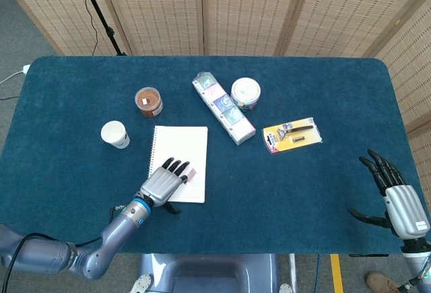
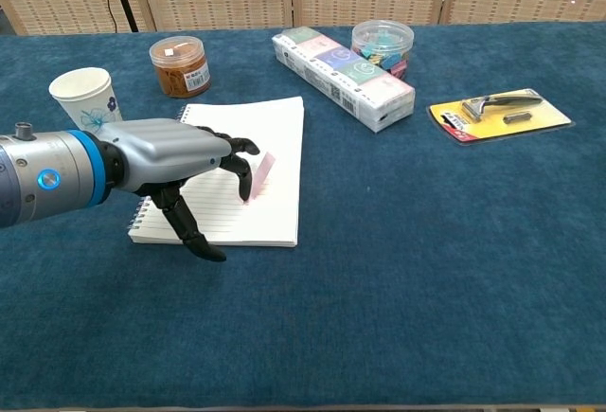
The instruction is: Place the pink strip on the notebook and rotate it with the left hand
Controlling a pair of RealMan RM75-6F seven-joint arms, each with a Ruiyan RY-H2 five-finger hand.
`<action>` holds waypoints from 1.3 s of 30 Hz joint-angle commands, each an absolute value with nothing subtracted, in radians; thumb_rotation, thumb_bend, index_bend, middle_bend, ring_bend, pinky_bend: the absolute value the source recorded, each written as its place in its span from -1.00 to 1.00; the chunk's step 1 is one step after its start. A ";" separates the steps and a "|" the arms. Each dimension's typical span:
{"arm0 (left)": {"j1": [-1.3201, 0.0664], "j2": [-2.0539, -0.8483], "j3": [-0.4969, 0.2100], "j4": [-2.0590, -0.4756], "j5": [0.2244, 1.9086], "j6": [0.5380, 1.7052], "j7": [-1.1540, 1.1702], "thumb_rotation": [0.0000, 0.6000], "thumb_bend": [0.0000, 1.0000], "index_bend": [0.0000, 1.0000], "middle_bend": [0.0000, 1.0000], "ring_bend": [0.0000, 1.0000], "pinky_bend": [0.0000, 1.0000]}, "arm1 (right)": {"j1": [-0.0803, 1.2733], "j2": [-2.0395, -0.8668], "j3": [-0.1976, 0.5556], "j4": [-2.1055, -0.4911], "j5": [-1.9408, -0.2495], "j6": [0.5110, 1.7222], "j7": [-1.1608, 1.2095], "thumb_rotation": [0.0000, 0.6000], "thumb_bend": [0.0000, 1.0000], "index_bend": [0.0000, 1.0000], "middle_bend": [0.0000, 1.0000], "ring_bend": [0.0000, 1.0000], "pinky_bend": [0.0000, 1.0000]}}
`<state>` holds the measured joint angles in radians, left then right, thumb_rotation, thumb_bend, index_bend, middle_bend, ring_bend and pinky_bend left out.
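Observation:
The white spiral notebook (image 1: 180,145) (image 2: 275,123) lies on the blue table, left of centre. The pink strip (image 1: 191,172) (image 2: 262,168) rests on its lower right part, running roughly lengthwise down the page. My left hand (image 1: 161,184) (image 2: 161,152) hovers low over the notebook's near half, palm down and fingers apart, with fingertips touching the strip's left side; its thumb reaches down past the near edge. It grips nothing. My right hand (image 1: 397,199) hangs open at the table's far right edge, seen only in the head view.
A paper cup (image 1: 115,134) (image 2: 85,95) and a brown jar (image 1: 148,102) (image 2: 180,53) stand left of and behind the notebook. A long patterned box (image 1: 223,107) (image 2: 343,65), a round clear tub (image 1: 246,93) (image 2: 383,41) and a yellow razor pack (image 1: 291,135) (image 2: 499,113) lie to the right.

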<state>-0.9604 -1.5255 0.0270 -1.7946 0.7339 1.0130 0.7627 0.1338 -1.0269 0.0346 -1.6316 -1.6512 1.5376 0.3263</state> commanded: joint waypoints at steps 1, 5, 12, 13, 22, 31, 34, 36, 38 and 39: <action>-0.959 -1.524 0.029 -1.801 0.737 1.017 0.766 0.24 -1.00 -0.35 -1.00 -1.00 -1.00 | 0.134 -1.027 0.035 -1.631 -1.651 1.537 0.326 1.00 -1.00 -0.84 -1.00 -1.00 -0.80; -0.956 -1.518 0.032 -1.809 0.739 1.023 0.769 0.24 -1.00 -0.35 -1.00 -1.00 -1.00 | 0.134 -1.027 0.035 -1.632 -1.651 1.537 0.327 1.00 -1.00 -0.84 -1.00 -1.00 -0.80; -0.951 -1.509 0.029 -1.793 0.730 1.016 0.758 0.23 -1.00 -0.35 -1.00 -1.00 -1.00 | 0.133 -1.026 0.034 -1.633 -1.653 1.538 0.327 1.00 -1.00 -0.84 -1.00 -1.00 -0.80; -0.950 -1.507 0.028 -1.792 0.731 1.014 0.755 0.23 -1.00 -0.35 -1.00 -1.00 -1.00 | 0.133 -1.026 0.034 -1.634 -1.653 1.538 0.326 1.00 -1.00 -0.84 -1.00 -1.00 -0.80; -0.945 -1.502 0.029 -1.796 0.748 1.003 0.742 0.24 -1.00 -0.35 -1.00 -1.00 -1.00 | 0.133 -1.025 0.034 -1.635 -1.653 1.539 0.327 1.00 -1.00 -0.84 -1.00 -1.00 -0.80; -0.942 -1.515 0.034 -1.794 0.749 1.008 0.751 0.24 -1.00 -0.35 -1.00 -1.00 -1.00 | 0.132 -1.023 0.035 -1.634 -1.653 1.540 0.331 1.00 -1.00 -0.84 -1.00 -1.00 -0.80; -0.941 -1.512 0.033 -1.792 0.748 1.011 0.751 0.24 -1.00 -0.35 -1.00 -1.00 -1.00 | 0.132 -1.023 0.035 -1.634 -1.653 1.539 0.332 1.00 -1.00 -0.84 -1.00 -1.00 -0.80; -0.940 -1.509 0.031 -1.791 0.745 1.012 0.750 0.24 -1.00 -0.35 -1.00 -1.00 -1.00 | 0.132 -1.023 0.035 -1.634 -1.653 1.539 0.331 1.00 -1.00 -0.84 -1.00 -1.00 -0.80; -0.939 -1.504 0.029 -1.789 0.744 1.011 0.748 0.24 -1.00 -0.35 -1.00 -1.00 -1.00 | 0.132 -1.023 0.035 -1.635 -1.653 1.539 0.331 1.00 -1.00 -0.84 -1.00 -1.00 -0.80; -0.938 -1.502 0.030 -1.788 0.742 1.009 0.745 0.24 -1.00 -0.35 -1.00 -1.00 -1.00 | 0.133 -1.023 0.035 -1.635 -1.654 1.539 0.330 1.00 -1.00 -0.84 -1.00 -1.00 -0.80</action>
<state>-0.9385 -1.5030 0.0297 -1.7888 0.7432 1.0099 0.7461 0.1326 -1.0234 0.0347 -1.6352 -1.6535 1.5387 0.3303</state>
